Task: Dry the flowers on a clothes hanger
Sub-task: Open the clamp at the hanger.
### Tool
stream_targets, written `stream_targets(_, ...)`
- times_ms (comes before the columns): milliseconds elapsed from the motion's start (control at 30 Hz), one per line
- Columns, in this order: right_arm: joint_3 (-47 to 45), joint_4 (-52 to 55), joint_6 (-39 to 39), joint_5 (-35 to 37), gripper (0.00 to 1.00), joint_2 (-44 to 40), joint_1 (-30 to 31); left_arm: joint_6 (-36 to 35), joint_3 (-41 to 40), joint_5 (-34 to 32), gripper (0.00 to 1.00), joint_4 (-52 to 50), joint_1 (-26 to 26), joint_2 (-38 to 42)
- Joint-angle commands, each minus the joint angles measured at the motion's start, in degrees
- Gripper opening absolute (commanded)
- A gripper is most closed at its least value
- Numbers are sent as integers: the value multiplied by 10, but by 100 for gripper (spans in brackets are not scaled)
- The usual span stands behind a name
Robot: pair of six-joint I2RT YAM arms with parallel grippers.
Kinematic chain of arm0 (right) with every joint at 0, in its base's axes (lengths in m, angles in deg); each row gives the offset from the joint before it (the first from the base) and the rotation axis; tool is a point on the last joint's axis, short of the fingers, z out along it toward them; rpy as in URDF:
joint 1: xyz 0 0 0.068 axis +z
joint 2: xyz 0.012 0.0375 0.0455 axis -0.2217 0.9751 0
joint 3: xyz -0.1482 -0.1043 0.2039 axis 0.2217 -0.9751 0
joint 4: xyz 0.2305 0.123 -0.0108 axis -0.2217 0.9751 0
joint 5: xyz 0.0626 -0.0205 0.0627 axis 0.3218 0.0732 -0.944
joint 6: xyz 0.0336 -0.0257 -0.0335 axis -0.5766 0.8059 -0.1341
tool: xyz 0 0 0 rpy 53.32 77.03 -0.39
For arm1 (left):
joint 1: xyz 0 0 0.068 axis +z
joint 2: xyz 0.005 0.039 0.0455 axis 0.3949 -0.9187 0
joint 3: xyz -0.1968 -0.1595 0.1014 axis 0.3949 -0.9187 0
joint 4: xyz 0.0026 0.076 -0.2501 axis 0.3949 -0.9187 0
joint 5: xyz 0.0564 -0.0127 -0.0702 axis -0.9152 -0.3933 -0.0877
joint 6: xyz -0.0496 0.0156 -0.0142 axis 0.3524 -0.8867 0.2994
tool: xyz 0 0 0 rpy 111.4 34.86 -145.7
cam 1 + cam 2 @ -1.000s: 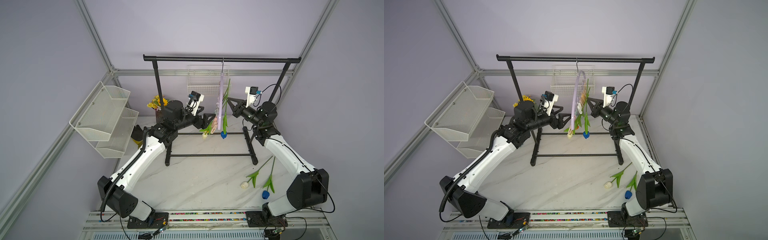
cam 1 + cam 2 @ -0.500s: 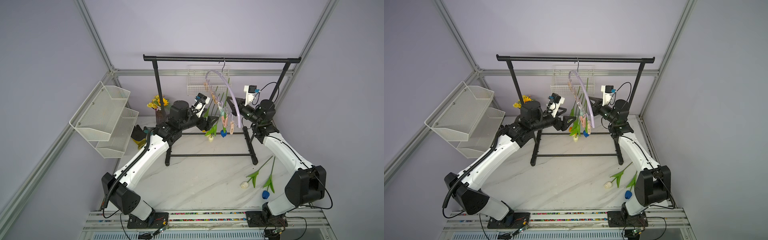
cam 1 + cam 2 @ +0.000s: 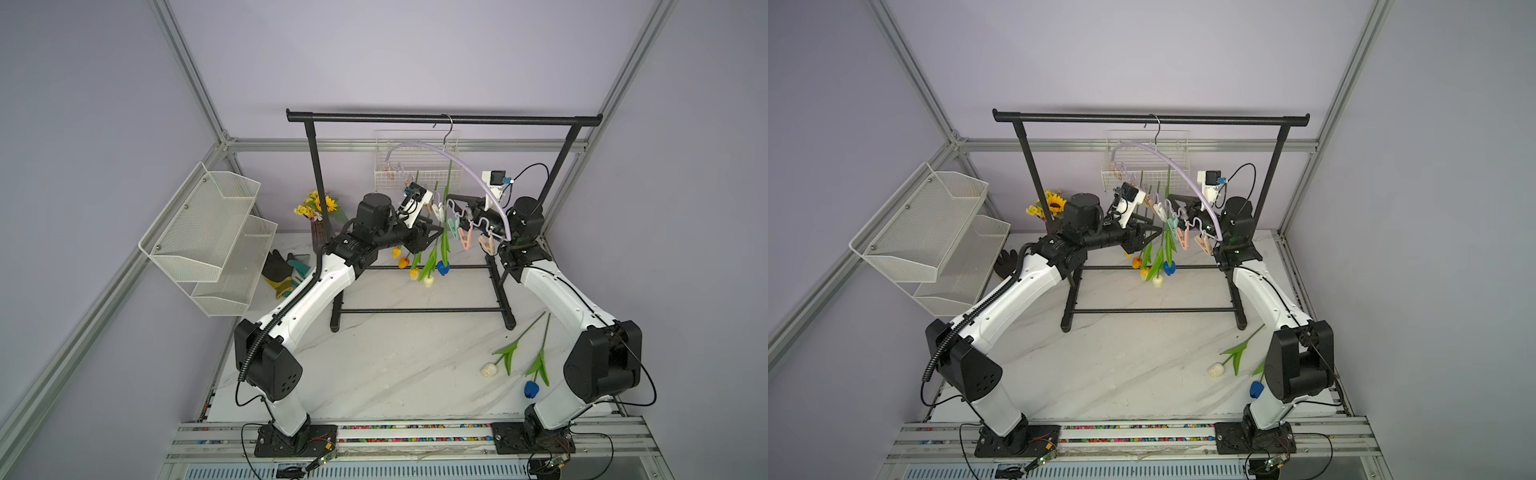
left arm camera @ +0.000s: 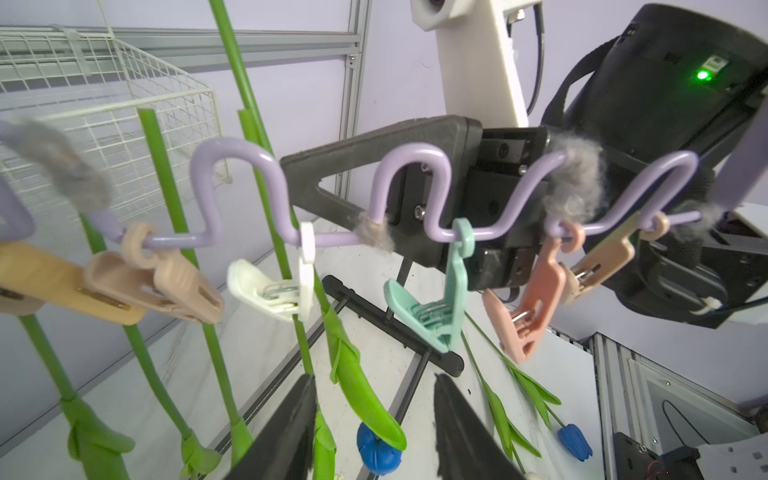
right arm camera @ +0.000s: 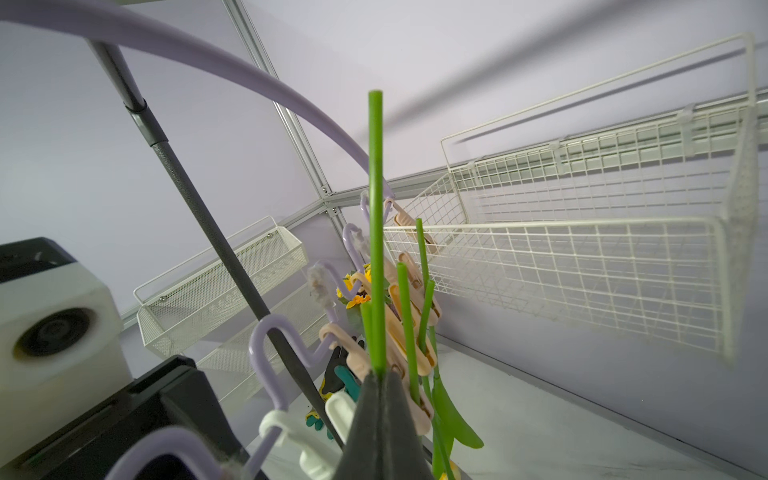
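Hooked over the bar of the rack (image 3: 374, 117) at the table's (image 3: 395, 365) back: hanger (image 4: 415, 149), askew, one end close by the wrist of the right arm (image 3: 552, 291). Hanging head down beneath its wavy rail: five tulips (image 3: 428, 281), heads yellow, orange, white and blue. Lying flat near the table's front right corner, beside the right arm's base: two loose tulips (image 3: 489, 370), one white, one blue. Right gripper (image 5: 380, 374) pinched tight on one tall stem (image 5: 375, 228), among the clips; clipped as well or not, impossible to tell. Left gripper (image 4: 374, 376) half spread, tips just below the rail, under the white clip (image 4: 270, 293); leaf (image 4: 365, 399) and blue head (image 4: 378, 451) visible through the gap, no clear contact with either finger. Mint clip (image 4: 436, 316) and pink clip (image 4: 528, 316) dangling farther along, toward the right arm.
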Motion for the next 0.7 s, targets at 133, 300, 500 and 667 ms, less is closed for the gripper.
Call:
stream_targets(133, 19, -33, -21, -22, 0, 10, 2, 31, 45, 37, 51, 41, 1, -17)
stream_targets(300, 23, -38, -29, -25, 0, 16, 2, 40, 69, 36, 55, 38, 0, -36)
stream_targets(500, 27, -36, -31, -30, 0, 18, 1, 40, 79, 36, 55, 40, -9, -45)
stream_targets(667, 28, -35, -31, -30, 0, 17, 1, 35, 80, 26, 57, 41, -17, -48)
